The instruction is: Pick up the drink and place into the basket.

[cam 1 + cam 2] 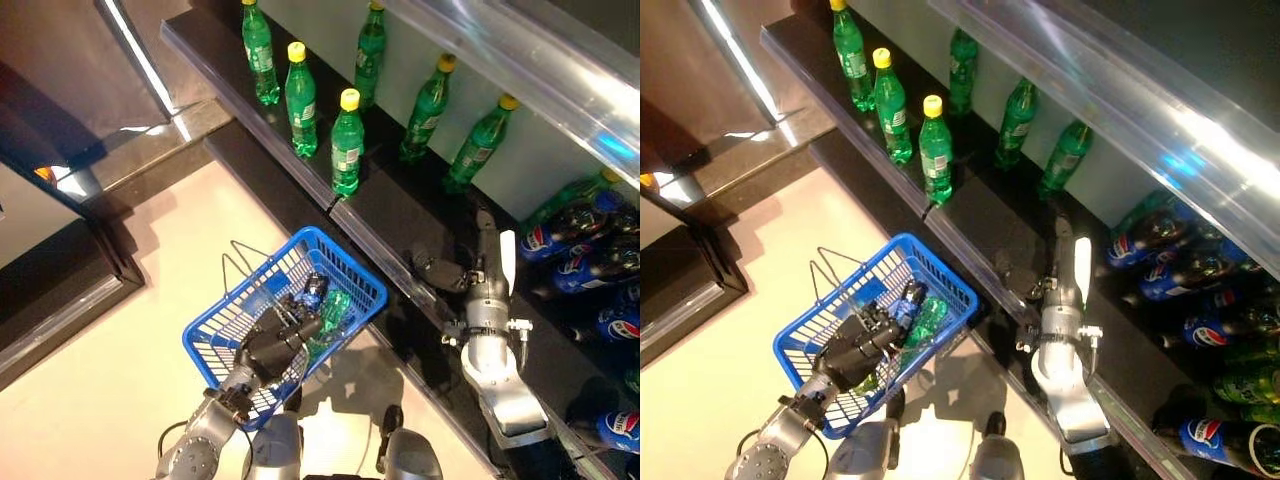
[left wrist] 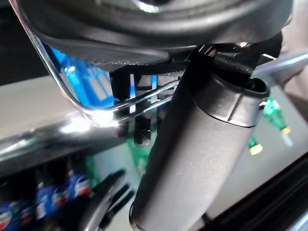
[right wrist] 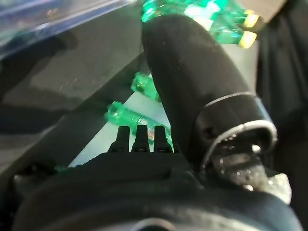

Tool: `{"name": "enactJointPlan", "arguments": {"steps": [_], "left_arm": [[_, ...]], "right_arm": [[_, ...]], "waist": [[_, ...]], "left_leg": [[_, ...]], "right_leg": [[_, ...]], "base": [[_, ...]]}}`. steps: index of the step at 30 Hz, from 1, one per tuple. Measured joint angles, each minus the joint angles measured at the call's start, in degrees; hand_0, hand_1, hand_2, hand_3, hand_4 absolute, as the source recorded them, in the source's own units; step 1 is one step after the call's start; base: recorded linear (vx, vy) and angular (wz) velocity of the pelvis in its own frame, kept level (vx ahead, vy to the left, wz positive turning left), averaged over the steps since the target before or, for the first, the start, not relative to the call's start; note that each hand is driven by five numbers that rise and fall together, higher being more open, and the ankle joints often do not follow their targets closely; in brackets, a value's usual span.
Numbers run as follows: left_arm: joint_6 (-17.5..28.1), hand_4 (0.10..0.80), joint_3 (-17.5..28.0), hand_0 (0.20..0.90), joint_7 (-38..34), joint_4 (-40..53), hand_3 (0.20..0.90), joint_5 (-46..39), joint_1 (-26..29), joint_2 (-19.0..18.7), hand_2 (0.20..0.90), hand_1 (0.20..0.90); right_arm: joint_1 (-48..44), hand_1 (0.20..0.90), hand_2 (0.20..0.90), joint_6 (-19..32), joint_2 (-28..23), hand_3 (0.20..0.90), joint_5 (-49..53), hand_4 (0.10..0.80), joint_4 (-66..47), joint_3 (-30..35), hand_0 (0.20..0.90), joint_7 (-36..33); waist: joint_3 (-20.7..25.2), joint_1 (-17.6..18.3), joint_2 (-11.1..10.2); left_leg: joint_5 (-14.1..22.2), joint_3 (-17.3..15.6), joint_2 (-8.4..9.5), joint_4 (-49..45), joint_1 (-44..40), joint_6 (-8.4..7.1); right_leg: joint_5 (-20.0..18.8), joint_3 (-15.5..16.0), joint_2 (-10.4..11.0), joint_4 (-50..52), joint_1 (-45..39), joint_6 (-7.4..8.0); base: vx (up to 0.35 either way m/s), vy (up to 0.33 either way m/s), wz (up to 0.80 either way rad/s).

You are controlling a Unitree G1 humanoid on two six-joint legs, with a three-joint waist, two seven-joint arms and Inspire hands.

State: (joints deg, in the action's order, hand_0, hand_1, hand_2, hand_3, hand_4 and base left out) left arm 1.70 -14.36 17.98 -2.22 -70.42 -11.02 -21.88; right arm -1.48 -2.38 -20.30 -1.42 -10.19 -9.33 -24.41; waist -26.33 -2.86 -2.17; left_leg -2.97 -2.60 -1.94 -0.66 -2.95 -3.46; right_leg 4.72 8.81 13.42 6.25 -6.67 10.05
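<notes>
My left hand point(image 1: 275, 345) is shut on the thin wire handles point(image 1: 235, 262) of the blue basket point(image 1: 345, 260) and holds it up in front, next to the dark shelf. A green bottle point(image 1: 333, 310) and a dark drink with a blue top point(image 1: 315, 290) lie in the basket. My right hand point(image 1: 437, 270) is open and empty, low over the dark shelf point(image 1: 390, 215) just right of the basket. Green bottles with yellow caps point(image 1: 347, 140) stand upright on the shelf beyond it.
Dark drinks with blue labels point(image 1: 560, 235) lie at the right of the shelf. A clear plastic strip point(image 1: 520, 50) runs overhead at the upper right. A dark unit point(image 1: 60, 280) stands at the left of the pale floor point(image 1: 150, 300).
</notes>
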Motion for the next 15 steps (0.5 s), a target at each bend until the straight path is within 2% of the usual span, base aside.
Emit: {"name": "enactJointPlan", "arguments": {"steps": [5, 13, 15], "left_arm": [[0.5, 0.1, 2.6, 0.3, -2.6, -1.6, 0.2, 4.7, -4.3, 2.0, 0.3, 0.3], [2.1, 0.1, 3.2, 0.3, -6.2, -11.7, 0.2, 10.0, -4.8, 3.8, 0.3, 0.3], [3.9, 0.1, 3.7, 0.3, -6.6, -15.6, 0.2, 11.0, -5.1, 5.1, 0.3, 0.3]], "right_arm": [[7.7, 0.9, 0.9, 4.4, 0.0, 0.9, 6.9, 0.8, 0.8, 1.6, 0.9, 8.9], [9.1, 0.9, 0.9, 8.8, 0.4, 0.9, 13.7, 0.8, 6.7, 0.7, 0.9, 18.2], [9.2, 0.9, 0.9, 10.5, 0.8, 0.9, 14.6, 0.8, 10.1, -0.5, 0.9, 20.1]], "waist": [[3.0, 0.1, -0.3], [7.9, 1.7, -1.0], [9.2, 1.8, -1.2]], "left_leg": [[-0.3, -0.7, -0.61, 1.6, 0.0, -0.21], [-0.8, -1.3, -1.1, 3.0, -0.5, -0.6], [-1.2, -1.6, -1.45, 3.8, -1.0, -0.69]], "right_leg": [[-1.0, 0.0, -0.8, -2.7, -0.1, -0.21], [-1.5, -0.2, -1.5, -4.4, -0.3, -0.45], [-1.7, -0.6, -1.7, -4.6, -0.3, -0.51]], "base": [[-0.088, -0.016, -0.07], [-0.055, -0.013, -0.04], [-0.059, -0.009, -0.09]]}}
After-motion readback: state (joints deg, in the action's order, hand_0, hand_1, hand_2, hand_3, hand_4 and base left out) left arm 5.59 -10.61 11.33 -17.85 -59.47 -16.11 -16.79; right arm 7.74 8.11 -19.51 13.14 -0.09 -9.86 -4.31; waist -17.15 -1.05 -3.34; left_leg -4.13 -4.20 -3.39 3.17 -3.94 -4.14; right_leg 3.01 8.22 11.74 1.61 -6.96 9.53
